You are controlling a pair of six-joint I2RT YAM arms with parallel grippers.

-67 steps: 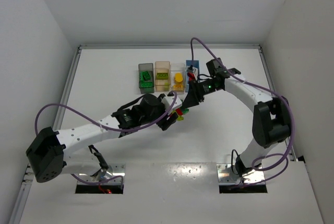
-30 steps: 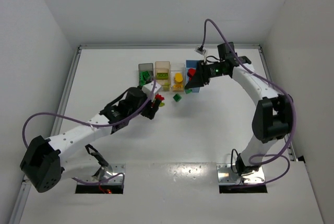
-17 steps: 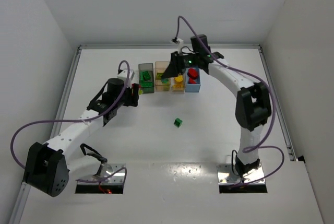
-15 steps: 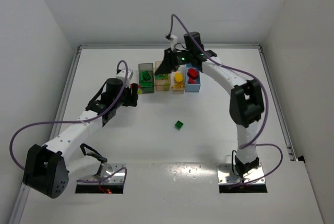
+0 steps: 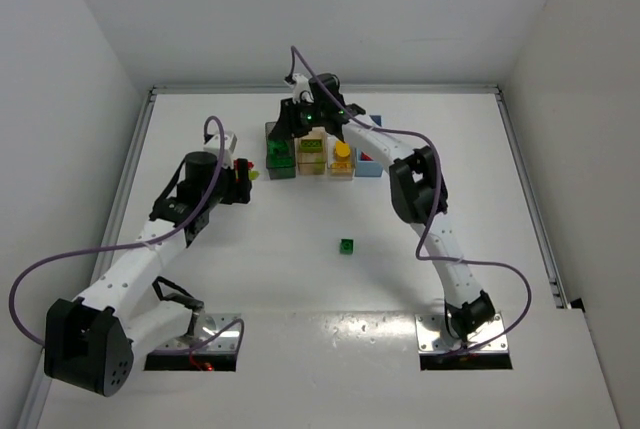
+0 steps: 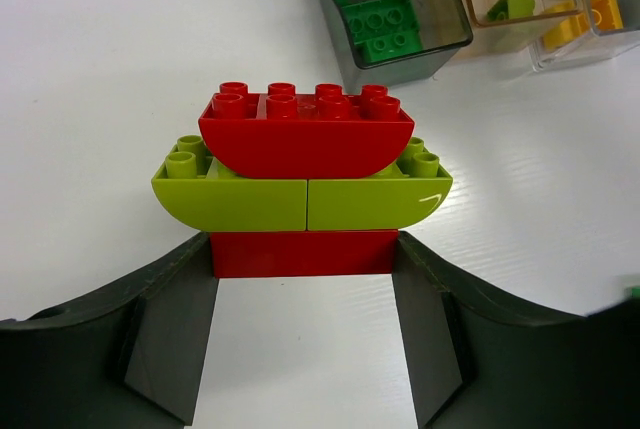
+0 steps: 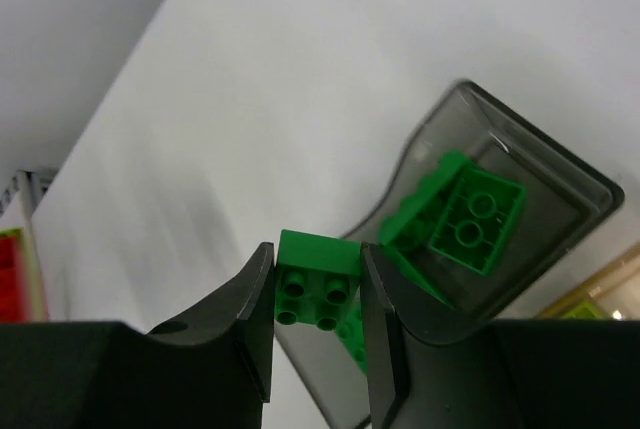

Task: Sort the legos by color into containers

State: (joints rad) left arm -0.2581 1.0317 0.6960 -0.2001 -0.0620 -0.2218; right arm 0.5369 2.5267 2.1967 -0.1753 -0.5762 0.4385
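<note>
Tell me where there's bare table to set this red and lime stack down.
Free: the table right of the blue bin, out to the right edge; also the strip between the loose green brick and the near edge. Crowded: around the dark grey bin, where the right fingers hold a green brick and the left fingers hold the stack beside it.

The right arm point(image 5: 375, 137) has swung left from mid-table to above the dark grey bin point(image 7: 545, 139), a dark green brick point(image 7: 318, 254) pinched in its jaws. The left arm point(image 5: 140, 244) has drawn back from mid-table to the left, carrying the red-and-lime stack point(image 6: 305, 149). A second dark green brick point(image 5: 346, 245) now lies alone on the table point(image 5: 450, 199).
</note>
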